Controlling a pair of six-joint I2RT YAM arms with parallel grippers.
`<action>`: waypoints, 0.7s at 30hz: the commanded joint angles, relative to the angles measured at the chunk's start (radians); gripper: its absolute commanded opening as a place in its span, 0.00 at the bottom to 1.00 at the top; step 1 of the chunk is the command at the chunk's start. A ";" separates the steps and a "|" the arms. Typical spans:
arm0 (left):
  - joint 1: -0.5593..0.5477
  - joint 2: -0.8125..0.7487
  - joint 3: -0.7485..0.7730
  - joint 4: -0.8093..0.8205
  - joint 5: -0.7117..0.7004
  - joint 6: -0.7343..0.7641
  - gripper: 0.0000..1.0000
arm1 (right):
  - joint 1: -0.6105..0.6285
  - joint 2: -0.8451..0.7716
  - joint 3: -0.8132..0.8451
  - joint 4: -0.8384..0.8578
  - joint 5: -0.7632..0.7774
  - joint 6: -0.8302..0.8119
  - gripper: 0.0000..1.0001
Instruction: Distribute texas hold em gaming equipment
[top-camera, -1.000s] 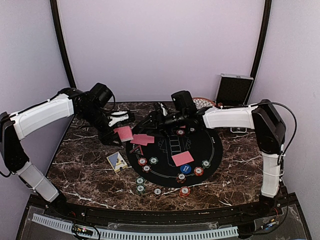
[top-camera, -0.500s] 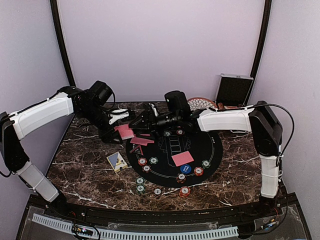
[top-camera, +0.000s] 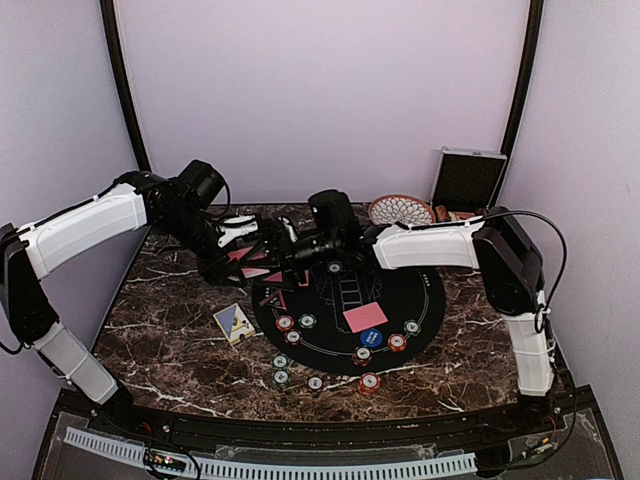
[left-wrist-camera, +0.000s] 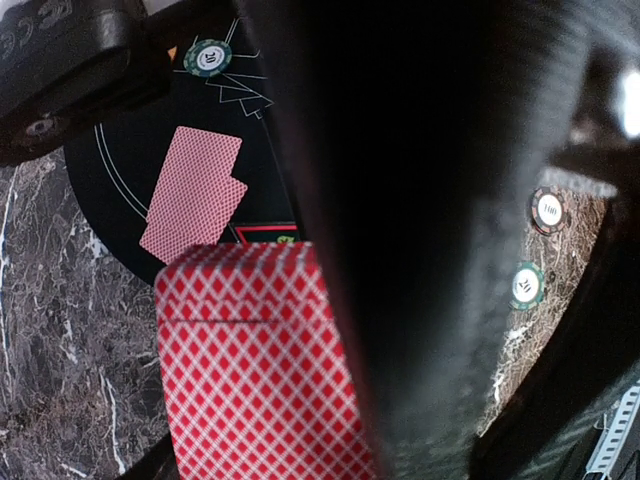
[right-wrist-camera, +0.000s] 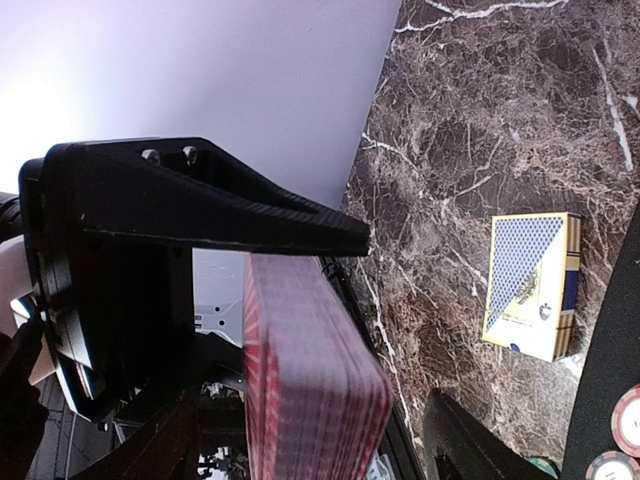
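Slivers of pink are all that the overhead view shows of the deck of cards (top-camera: 248, 258). It is held off the marble counter (top-camera: 170, 340) at left-centre, where the two end effectors overlap into one black tangle. The left end effector (top-camera: 232, 262) is clamped on the deck. The right end effector (top-camera: 265, 262) meets it from the right side of the frame with its fingers spread.

The right wrist camera shows the deck (right-wrist-camera: 310, 390) side-on between an upper finger (right-wrist-camera: 250, 215) and a lower one (right-wrist-camera: 470, 445), straddled rather than pinched. The bottom edge of the frame cuts off the deck's far end. A blue card box (right-wrist-camera: 530, 285) lies flat at the right.

In the left wrist view a blurred black mass fills the middle, and the arm's own fingers cannot be told apart from it. The deck (left-wrist-camera: 260, 370) is cropped at lower left. Above it, two overlapping loose cards (left-wrist-camera: 195, 195) lie face down on the black mat (left-wrist-camera: 130, 130). A red-rimmed chip (left-wrist-camera: 548, 208) and a green chip (left-wrist-camera: 526, 284) show through a gap at the right.
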 joint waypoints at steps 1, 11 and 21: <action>0.002 -0.007 0.035 -0.011 0.035 -0.007 0.00 | 0.011 0.033 0.053 0.063 -0.016 0.032 0.76; 0.003 -0.017 0.039 -0.021 0.041 -0.006 0.00 | -0.014 0.053 0.047 -0.023 0.033 -0.007 0.69; 0.003 -0.024 0.039 -0.024 0.047 -0.003 0.00 | -0.061 0.001 -0.040 -0.037 0.048 -0.039 0.54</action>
